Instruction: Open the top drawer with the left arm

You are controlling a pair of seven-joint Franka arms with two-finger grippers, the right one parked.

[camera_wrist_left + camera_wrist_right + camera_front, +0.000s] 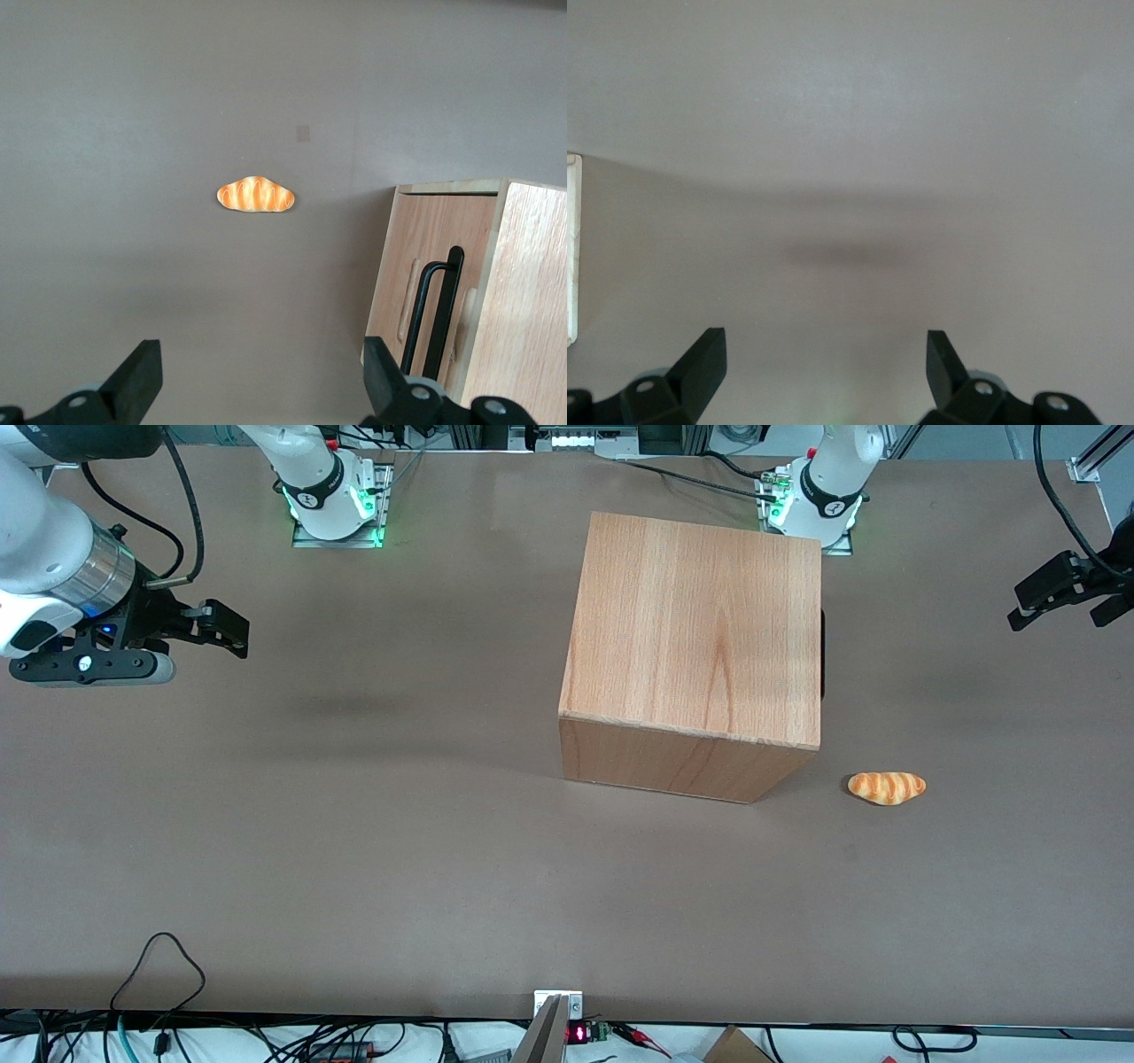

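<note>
Your left arm (1118,549) hangs at the working arm's end of the counter (354,850), and its pincer (1059,593) is up in the air, well apart from the cabinet (695,633), fingers (137,376) spread wide with nothing between them. In the wrist view you're looking down at the cabinet's front, and the top drawer (425,266) sits flush in it, closed, its long black bar handle (438,310) untouched (a second handle shows just beside it, partly cut off). No label, brand or writing on the cabinet can be read from here; only plain light wood grain. What the drawers hold can't be seen. A small striped croissant (887,787) lies on the bare counter near the cabinet's corner, nearer the front camera than your pincer.
</note>
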